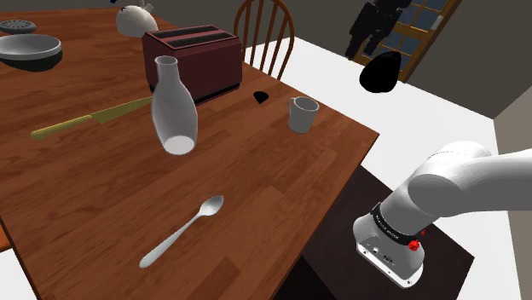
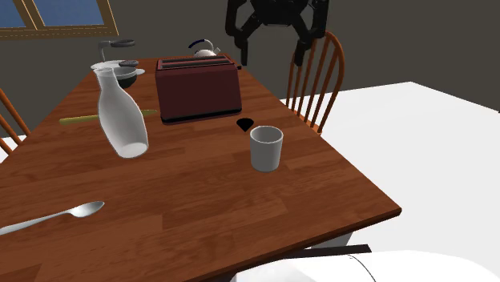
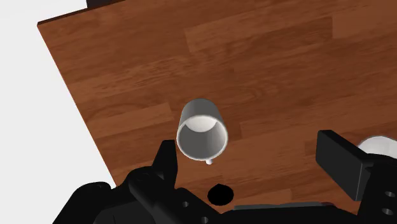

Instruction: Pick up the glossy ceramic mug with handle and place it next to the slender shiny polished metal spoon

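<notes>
Your tool (image 3: 248, 146) hangs spread wide above the table (image 3: 273, 57), gripping nothing, probably ready to straddle the pale mug (image 3: 202, 130). The mug stands upright below, closer to one finger, so centre first. The spoon (image 1: 182, 230) lies well apart.

A dark red toaster (image 1: 192, 60) stands toward the far end of the wooden table (image 1: 256, 187). A clear glass carafe (image 1: 173, 115) stands just in front of it. A yellowish knife (image 1: 85, 119) lies flat beside the carafe. Farther back sit a dark bowl (image 1: 30, 51) and a pale kettle (image 1: 135, 17). A wooden chair (image 1: 266, 38) stands at the table's edge near the toaster.
</notes>
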Controlling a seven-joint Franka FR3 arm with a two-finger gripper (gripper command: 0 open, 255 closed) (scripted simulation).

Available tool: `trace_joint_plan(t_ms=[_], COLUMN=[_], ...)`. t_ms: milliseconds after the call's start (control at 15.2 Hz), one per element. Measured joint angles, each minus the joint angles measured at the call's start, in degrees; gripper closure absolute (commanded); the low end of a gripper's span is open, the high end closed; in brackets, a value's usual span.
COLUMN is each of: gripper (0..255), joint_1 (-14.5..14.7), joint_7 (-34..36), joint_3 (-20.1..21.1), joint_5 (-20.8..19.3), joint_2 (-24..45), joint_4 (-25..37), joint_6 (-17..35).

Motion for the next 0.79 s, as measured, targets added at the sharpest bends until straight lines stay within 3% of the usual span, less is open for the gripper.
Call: trace_joint_plan(t_ms=[330,792], gripper=[0,0], joint_1=[-0.5,-1.9], joint_7=[-0.6,-2.7], joint_3=[-0.6,-2.3], joint_5=[-0.3,-1.0], joint_2=[2.3,11.1], joint_4=[-3.3,-8.7], joint_6=[4.8,17.3])
